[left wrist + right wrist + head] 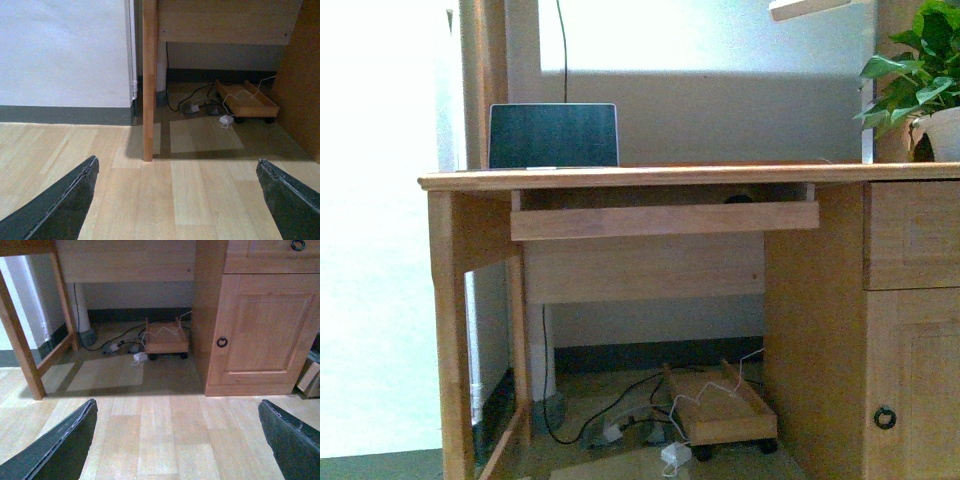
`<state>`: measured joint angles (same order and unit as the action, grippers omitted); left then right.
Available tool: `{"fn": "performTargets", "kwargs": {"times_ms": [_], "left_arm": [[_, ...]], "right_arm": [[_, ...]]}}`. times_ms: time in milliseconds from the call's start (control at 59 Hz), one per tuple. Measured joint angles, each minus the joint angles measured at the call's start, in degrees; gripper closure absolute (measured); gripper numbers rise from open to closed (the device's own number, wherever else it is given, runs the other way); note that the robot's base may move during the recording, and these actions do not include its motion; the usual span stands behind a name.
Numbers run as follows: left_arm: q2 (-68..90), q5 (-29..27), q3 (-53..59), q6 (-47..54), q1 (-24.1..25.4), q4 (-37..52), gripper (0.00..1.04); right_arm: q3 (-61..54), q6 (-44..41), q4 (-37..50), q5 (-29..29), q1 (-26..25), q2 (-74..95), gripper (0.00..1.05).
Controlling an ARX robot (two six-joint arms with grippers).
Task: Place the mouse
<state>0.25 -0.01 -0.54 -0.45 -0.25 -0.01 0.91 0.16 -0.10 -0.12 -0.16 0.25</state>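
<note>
In the front view a small dark rounded shape, apparently the mouse [738, 198], lies in the gap under the desk top [650, 177], behind the front board of the pull-out tray [665, 219]. Only its top edge shows. Neither arm appears in that view. My left gripper [176, 160] hangs low over the wooden floor, open, with nothing between its fingers [65, 200]. My right gripper [176, 401] is likewise open and empty above the floor, facing the desk's underside. Neither wrist view shows the mouse.
A laptop [553, 135] stands open on the desk's left, a potted plant [920, 70] on its right. Under the desk are a wheeled wooden stand [166, 337] and loose cables [120, 346]. A desk leg [149, 80] and a cabinet door [265, 330] flank the opening.
</note>
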Motion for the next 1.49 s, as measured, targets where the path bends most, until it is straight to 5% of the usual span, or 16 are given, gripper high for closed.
{"fn": "performTargets", "kwargs": {"times_ms": [1492], "left_arm": [[0.0,0.02,0.0,-0.02,0.0,0.0,0.08]], "right_arm": [[0.0,0.0,0.0,0.0,0.0,0.0,0.07]]}}
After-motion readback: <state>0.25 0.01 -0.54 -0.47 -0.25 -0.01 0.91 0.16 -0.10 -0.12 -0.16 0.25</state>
